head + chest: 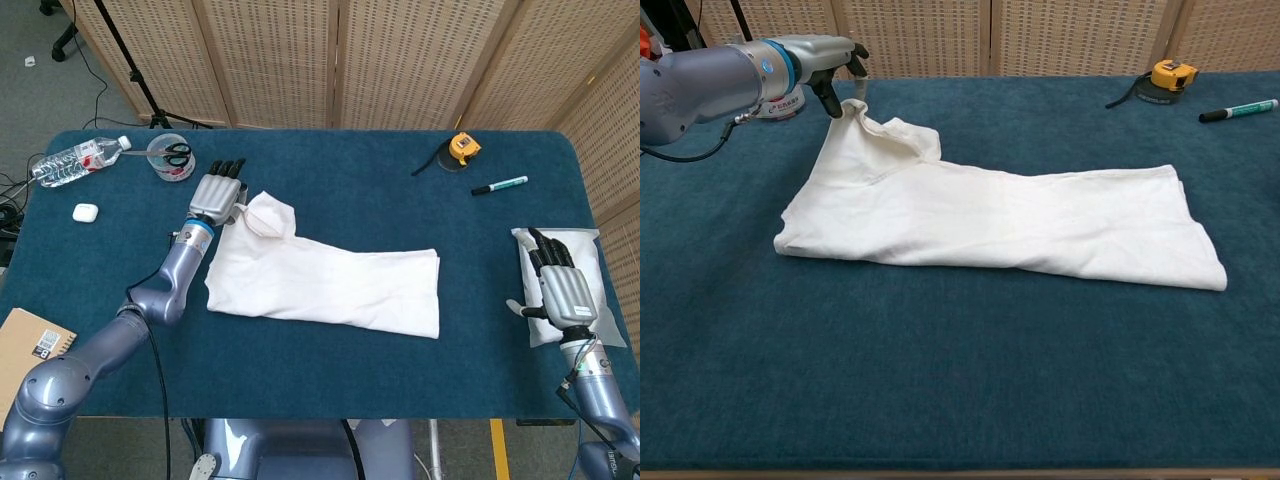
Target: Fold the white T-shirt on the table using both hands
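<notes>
Fingers of the left hand (218,196) pinch the far-left corner of the white T-shirt (330,285), spread mid-table. Right hand (562,292) hovers flat, fingers apart, over a plastic bag (600,262). No writing can be read.

Left arm: reaches from the lower left corner of the head view, bent at the elbow, forearm running up and to the right over the counter (330,345). Left hand (218,196): back of the hand up, dark fingers (228,166) pointing away from the robot; in the chest view thumb and a finger pinch a raised corner of the shirt (970,225), held just above the counter.

Right arm: enters at the lower right corner of the head view, forearm nearly straight, pointing away from the robot. Right hand (564,290): back up, flat, fingers extended and slightly apart, thumb out to the side, holding nothing. Not seen in the chest view.
</notes>
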Action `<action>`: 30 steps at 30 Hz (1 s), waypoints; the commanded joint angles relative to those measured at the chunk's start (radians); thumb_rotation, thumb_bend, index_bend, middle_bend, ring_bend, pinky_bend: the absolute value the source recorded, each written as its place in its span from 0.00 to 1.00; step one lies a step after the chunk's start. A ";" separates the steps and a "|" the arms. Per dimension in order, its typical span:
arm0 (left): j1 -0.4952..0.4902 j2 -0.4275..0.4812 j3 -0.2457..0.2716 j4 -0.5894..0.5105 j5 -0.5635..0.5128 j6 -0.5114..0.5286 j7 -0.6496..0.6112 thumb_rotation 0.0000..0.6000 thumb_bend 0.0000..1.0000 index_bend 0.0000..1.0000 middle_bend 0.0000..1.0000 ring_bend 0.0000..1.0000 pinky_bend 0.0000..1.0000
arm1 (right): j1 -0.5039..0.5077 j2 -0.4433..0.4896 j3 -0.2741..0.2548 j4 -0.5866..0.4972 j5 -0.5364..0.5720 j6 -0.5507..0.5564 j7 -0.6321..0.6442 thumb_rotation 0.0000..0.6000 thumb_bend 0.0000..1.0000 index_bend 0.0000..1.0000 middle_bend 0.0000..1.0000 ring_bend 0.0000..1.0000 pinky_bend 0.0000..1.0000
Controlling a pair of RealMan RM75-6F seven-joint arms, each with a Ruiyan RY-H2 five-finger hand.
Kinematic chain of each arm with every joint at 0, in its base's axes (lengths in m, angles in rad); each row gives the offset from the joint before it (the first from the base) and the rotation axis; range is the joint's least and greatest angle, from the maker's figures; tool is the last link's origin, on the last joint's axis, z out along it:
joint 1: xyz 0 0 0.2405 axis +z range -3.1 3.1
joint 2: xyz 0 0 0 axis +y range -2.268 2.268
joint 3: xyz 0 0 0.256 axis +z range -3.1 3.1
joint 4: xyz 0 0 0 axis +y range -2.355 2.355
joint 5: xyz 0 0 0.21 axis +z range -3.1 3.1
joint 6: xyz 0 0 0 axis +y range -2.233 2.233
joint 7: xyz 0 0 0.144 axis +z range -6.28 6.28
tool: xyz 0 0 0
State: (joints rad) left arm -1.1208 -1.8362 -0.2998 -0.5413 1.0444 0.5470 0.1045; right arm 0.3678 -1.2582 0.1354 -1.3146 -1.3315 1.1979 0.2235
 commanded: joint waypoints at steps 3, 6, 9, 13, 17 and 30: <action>-0.030 -0.076 -0.008 0.114 0.034 0.000 -0.083 1.00 0.55 0.71 0.00 0.00 0.00 | -0.002 0.001 0.002 -0.003 -0.004 -0.003 0.001 1.00 0.13 0.00 0.00 0.00 0.00; -0.043 -0.111 -0.010 0.173 0.056 0.026 -0.130 1.00 0.54 0.71 0.00 0.00 0.00 | -0.003 0.002 0.004 -0.006 -0.006 -0.001 0.001 1.00 0.13 0.00 0.00 0.00 0.00; -0.057 -0.135 -0.009 0.220 0.072 0.019 -0.168 1.00 0.45 0.55 0.00 0.00 0.00 | -0.005 0.003 0.004 -0.008 -0.008 -0.002 0.000 1.00 0.13 0.00 0.00 0.00 0.00; -0.068 -0.148 -0.004 0.257 0.088 -0.004 -0.186 1.00 0.17 0.01 0.00 0.00 0.00 | -0.007 0.005 0.006 -0.011 -0.011 -0.003 0.002 1.00 0.13 0.00 0.00 0.00 0.00; -0.062 -0.142 -0.006 0.247 0.110 0.059 -0.231 1.00 0.10 0.00 0.00 0.00 0.00 | -0.007 0.009 0.007 -0.016 -0.015 -0.006 0.004 1.00 0.13 0.00 0.00 0.00 0.00; 0.088 0.082 0.141 -0.068 0.307 0.235 -0.425 1.00 0.11 0.00 0.00 0.00 0.00 | -0.013 0.013 0.009 -0.029 -0.028 0.003 -0.005 1.00 0.13 0.00 0.00 0.00 0.00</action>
State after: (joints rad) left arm -1.0965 -1.8504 -0.2232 -0.4831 1.2796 0.7306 -0.2626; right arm 0.3551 -1.2454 0.1443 -1.3437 -1.3588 1.2008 0.2191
